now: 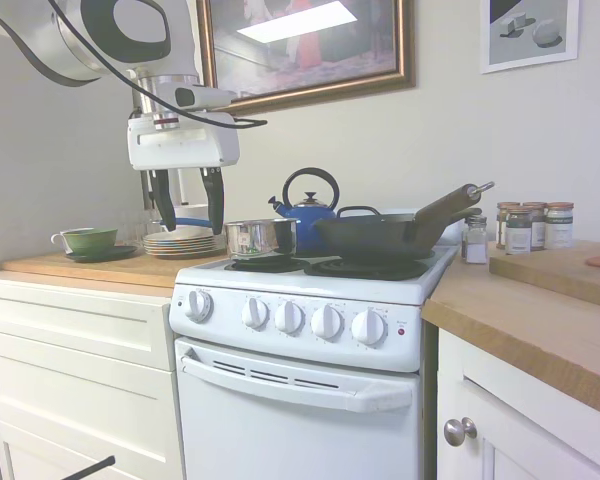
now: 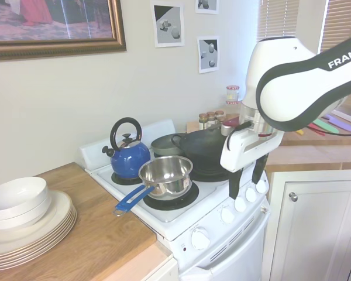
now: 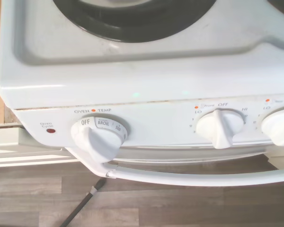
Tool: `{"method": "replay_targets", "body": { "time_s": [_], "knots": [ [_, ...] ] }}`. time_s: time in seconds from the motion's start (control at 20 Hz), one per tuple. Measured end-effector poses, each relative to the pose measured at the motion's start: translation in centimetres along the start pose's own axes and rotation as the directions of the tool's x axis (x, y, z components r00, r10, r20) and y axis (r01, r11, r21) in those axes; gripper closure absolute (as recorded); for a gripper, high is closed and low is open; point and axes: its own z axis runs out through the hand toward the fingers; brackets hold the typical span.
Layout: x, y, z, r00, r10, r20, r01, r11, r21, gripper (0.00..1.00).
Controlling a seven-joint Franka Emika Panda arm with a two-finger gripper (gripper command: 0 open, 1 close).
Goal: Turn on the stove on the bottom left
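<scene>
The stove (image 1: 310, 375) is a narrow white range with black burners and five white knobs in a row across its front. My gripper (image 1: 187, 215) hangs open and empty over the stove's front left corner, above the leftmost knob (image 1: 199, 305). In the second exterior view the gripper (image 2: 246, 184) stands out in front of the knob row, fingers pointing down. The wrist view looks down on the oven temperature knob (image 3: 95, 138), set to OFF, and the knob beside it (image 3: 220, 127), marked LO, OFF and HI. A front burner (image 3: 132, 19) shows above them.
On the burners stand a steel saucepan with a blue handle (image 2: 165, 175), a blue kettle (image 2: 127, 157) and a black wok (image 1: 380, 235). Stacked plates (image 1: 183, 240) and a green cup (image 1: 88, 238) sit on the left counter, spice jars (image 1: 530, 225) on the right. The oven handle (image 1: 295, 385) juts out below the knobs.
</scene>
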Motion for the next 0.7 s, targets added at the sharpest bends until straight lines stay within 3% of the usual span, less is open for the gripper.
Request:
{"method": "replay_targets", "body": {
  "time_s": [0.7],
  "knots": [
    [0.9, 0.0, 1.2, 1.0, -0.002, 0.022, 0.003, 1.0, -0.015, 0.0]
  ]
}}
